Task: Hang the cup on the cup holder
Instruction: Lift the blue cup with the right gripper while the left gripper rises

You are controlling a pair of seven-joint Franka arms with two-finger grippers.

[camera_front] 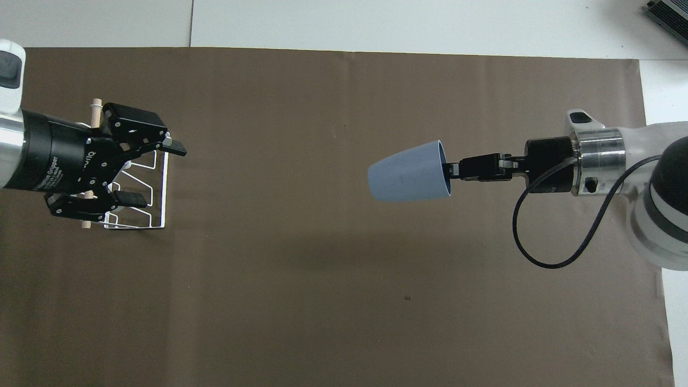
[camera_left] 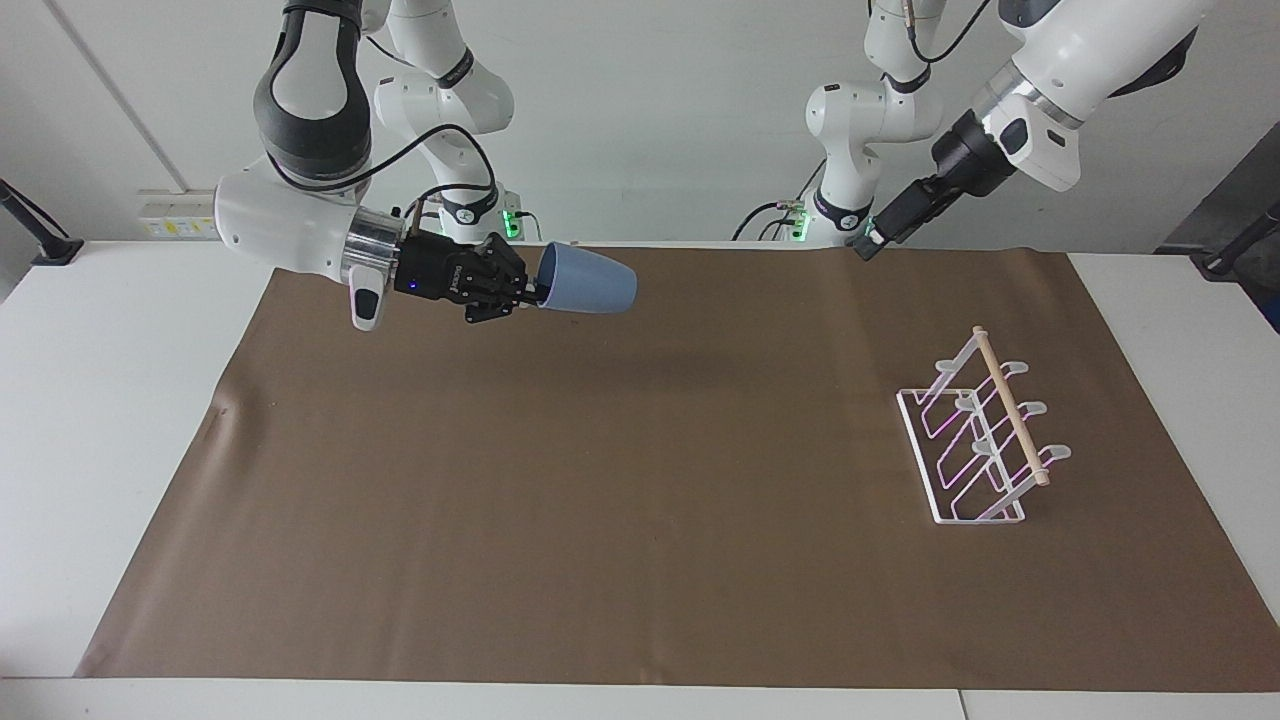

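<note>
Two tools aloft: right tool (camera_left: 528,291) gripping cup (camera_left: 587,290); left tool (camera_front: 156,173) spread wide.

Brown counter (camera_left: 640,480) between right claw (camera_left: 527,291), which grips the cup (camera_left: 588,290), and cup holder (camera_left: 985,430) bare; left claw (camera_left: 866,245) raised.

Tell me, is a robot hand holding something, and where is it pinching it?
Yes. The right gripper holds the cup by its rim, one finger inside its mouth, with the cup sideways in the air. The left gripper is open and holds nothing.
</note>
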